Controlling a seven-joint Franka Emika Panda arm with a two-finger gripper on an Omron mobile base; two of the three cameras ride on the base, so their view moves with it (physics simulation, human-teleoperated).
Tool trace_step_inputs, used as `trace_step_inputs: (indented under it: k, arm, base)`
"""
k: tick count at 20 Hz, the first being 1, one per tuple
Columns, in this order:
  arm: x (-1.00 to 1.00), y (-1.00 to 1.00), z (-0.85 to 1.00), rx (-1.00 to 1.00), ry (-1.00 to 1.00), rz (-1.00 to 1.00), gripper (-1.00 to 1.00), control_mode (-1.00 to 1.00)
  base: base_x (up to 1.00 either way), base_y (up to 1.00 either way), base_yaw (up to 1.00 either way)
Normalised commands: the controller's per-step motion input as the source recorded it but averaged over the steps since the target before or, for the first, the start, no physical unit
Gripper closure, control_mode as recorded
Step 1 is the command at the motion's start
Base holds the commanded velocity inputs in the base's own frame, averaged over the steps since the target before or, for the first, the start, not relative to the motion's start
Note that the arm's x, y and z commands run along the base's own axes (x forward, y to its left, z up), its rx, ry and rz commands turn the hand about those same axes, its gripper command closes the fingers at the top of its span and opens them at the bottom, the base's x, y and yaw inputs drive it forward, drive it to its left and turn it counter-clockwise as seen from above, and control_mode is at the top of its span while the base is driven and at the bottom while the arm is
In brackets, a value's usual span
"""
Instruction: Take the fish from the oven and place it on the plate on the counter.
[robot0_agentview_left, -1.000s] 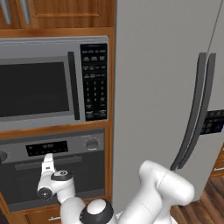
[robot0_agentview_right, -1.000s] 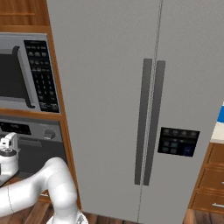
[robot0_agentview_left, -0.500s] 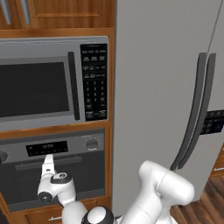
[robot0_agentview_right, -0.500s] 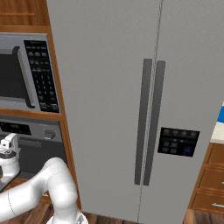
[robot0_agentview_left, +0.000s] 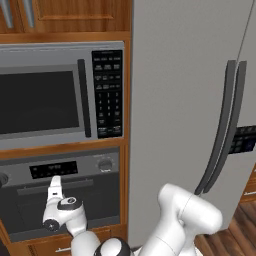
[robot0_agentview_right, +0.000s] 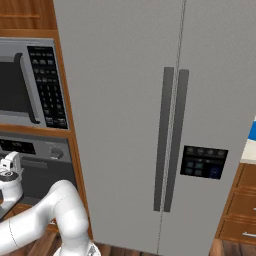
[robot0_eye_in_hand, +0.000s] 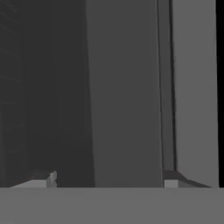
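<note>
The oven (robot0_agentview_left: 102, 210) sits under the microwave with its dark glass door closed, so the fish is hidden. My gripper (robot0_agentview_left: 54, 184) is up against the oven's bar handle (robot0_agentview_left: 85, 183), near its middle. In the hand view the grey handle (robot0_eye_in_hand: 124, 96) runs up the picture between my two fingertips. My gripper (robot0_eye_in_hand: 108, 179) is open: the right tip lies close to the bar and the left tip stands a little off it. From the right base view, my hand (robot0_agentview_right: 10, 162) shows at the oven front (robot0_agentview_right: 47, 175). The plate is out of view.
A microwave (robot0_agentview_left: 45, 100) with a keypad (robot0_agentview_left: 107, 95) sits above the oven. A tall grey refrigerator (robot0_agentview_right: 165, 125) with two vertical handles stands to the right. Wooden drawers (robot0_agentview_right: 242, 210) and a blue sliver (robot0_agentview_right: 253, 134) show at the far right edge.
My wrist and forearm have sunk slightly in front of the oven door. The hand has stayed at the handle. The door has stayed closed.
</note>
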Motion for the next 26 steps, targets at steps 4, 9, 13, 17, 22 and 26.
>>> trace_step_inputs:
  k: [4,9,13,17,22,26]
  arm:
    - [0.06,0.13,0.12,-0.05,0.04,0.0,-1.0,-1.0]
    - [0.02,0.15,0.02,-0.06,0.04,0.0,1.0,-1.0]
    - [0.01,0.13,0.03,-0.07,0.06,0.0,1.0,-1.0]
    - [0.0,0.07,0.0,-0.04,0.03,0.0,1.0,-1.0]
    - [-0.01,0.06,0.0,-0.02,0.0,0.0,1.0,-1.0]
    - [-0.12,0.04,-0.11,0.0,0.0,0.0,1.0,-1.0]
  base:
    - [0.0,0.0,0.0]
    - [0.0,0.0,0.0]
    - [0.0,0.0,0.0]
    - [0.0,0.0,0.0]
    - [0.0,0.0,0.0]
    - [0.0,0.0,0.0]
